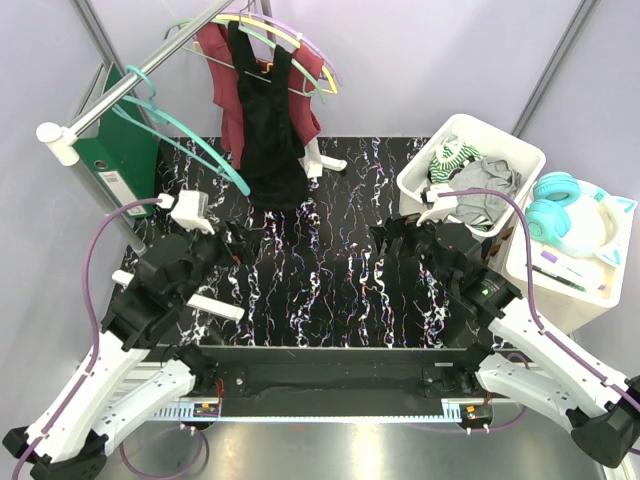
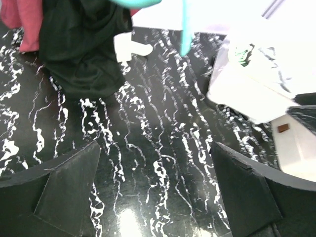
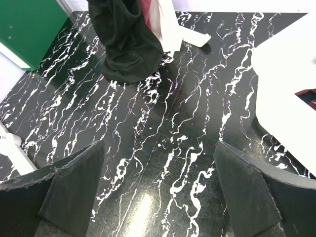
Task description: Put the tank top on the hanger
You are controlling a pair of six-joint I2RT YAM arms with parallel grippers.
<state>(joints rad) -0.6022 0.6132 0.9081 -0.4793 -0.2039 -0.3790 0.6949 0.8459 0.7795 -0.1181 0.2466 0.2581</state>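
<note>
The light grey tank top (image 1: pixel 487 192) lies crumpled in the white bin (image 1: pixel 520 148) at the back right, beside a green-striped garment. The teal hanger (image 1: pixel 185 135) hangs empty on the metal rail (image 1: pixel 130 85) at the back left; part of its arm shows in the left wrist view (image 2: pixel 186 27). My left gripper (image 1: pixel 243 243) is open and empty above the black marbled table, right of and below the hanger (image 2: pixel 154 148). My right gripper (image 1: pixel 393 233) is open and empty just left of the bin (image 3: pixel 159 145).
A black top (image 1: pixel 270 120) on a green hanger and a maroon top (image 1: pixel 225 80) on a yellow hanger hang at the back centre. A green binder (image 1: pixel 120 150) stands at the back left. A white box with teal headphones (image 1: pixel 565 210) sits at the far right.
</note>
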